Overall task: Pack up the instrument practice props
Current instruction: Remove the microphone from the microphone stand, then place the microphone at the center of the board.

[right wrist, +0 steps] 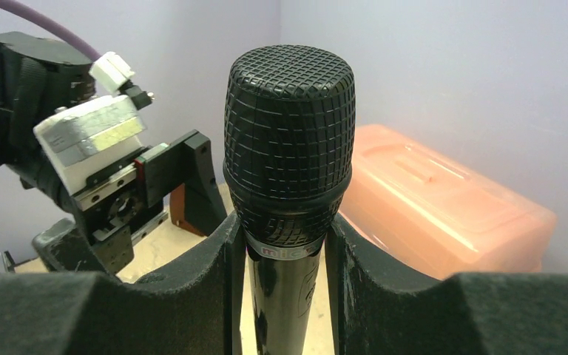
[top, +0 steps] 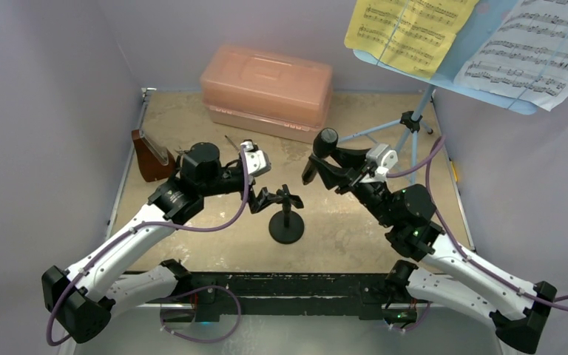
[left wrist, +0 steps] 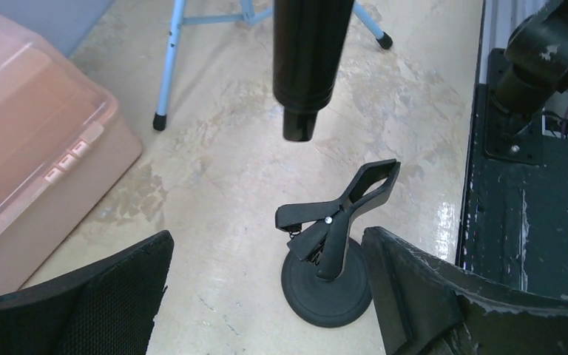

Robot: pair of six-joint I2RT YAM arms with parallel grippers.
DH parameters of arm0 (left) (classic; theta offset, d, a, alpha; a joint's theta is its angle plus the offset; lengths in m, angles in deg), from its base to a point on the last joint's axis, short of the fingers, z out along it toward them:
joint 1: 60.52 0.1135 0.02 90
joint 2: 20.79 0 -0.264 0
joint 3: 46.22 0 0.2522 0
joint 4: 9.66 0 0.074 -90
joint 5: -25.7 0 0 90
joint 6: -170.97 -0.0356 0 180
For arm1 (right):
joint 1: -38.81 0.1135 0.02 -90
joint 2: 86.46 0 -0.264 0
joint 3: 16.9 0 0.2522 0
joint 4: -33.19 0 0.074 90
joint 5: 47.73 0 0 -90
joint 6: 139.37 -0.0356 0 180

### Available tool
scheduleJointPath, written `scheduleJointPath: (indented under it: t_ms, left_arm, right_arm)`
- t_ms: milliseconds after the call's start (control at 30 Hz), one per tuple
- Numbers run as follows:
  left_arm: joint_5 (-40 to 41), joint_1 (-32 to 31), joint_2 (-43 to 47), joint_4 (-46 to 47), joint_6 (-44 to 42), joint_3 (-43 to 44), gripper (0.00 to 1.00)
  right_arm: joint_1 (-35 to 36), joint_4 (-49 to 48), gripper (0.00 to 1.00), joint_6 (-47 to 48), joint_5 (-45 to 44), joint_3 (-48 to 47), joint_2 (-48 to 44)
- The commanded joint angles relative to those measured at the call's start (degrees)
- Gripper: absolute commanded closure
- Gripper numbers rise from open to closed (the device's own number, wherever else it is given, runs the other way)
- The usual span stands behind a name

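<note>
The only writing that can be read is on the silver band under the grille of the black microphone (right wrist: 288, 133). The letters "mic" are seen there, and the rest of the word is covered by a finger pad. The microphone is grasped upright at its neck by the right gripper (right wrist: 283, 222) and held in the air above the middle of the table (top: 355, 222). Its shaft is cut off at the bottom of the right wrist view.

The left gripper (left wrist: 266, 244) is released and spread wide with nothing between its fingers. It hangs just beside the round-based stand (left wrist: 330, 292), which sits near the middle of the table, towards the near edge, with its spring clip (left wrist: 340, 211) empty.

The staves on the yellow page (top: 407, 29) and the white page (top: 532, 52) are printed too small to be read, and both pages run out of frame. They lie on the light-blue music stand (top: 481, 22), whose tripod is planted at the far right corner.

The brown metronome (top: 150, 157) stands at the left edge — partly hidden behind the left arm. The pink case (top: 266, 89) is closed against the far edge, and no label can be made out on it.
</note>
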Motion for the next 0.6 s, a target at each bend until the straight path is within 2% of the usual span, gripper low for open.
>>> scheduleJointPath:
  t_ms: [0, 233, 433, 567]
  left_arm:
    - [3.07, 0.39, 3.15, 4.3, 3.21, -0.36, 0.02]
    - [4.56, 0.97, 6.32, 8.89, 5.36, -2.46, 0.02]
    - [10.51, 2.75, 8.16, 11.91, 8.24, -3.82, 0.02]
    - [11.06, 4.59, 8.94, 15.74, 10.25, -4.86, 0.04]
  right_arm:
    - [-0.15, -8.18, 1.0, -0.41, 1.89, -4.49, 4.85]
    - [-0.14, -16.24, 1.0, -2.06, 5.57, -8.23, 14.62]
    - [-0.19, -22.95, 1.0, -8.38, 11.78, -8.98, 20.53]
    - [-0.15, -26.68, 1.0, -12.02, 15.44, -9.29, 23.51]
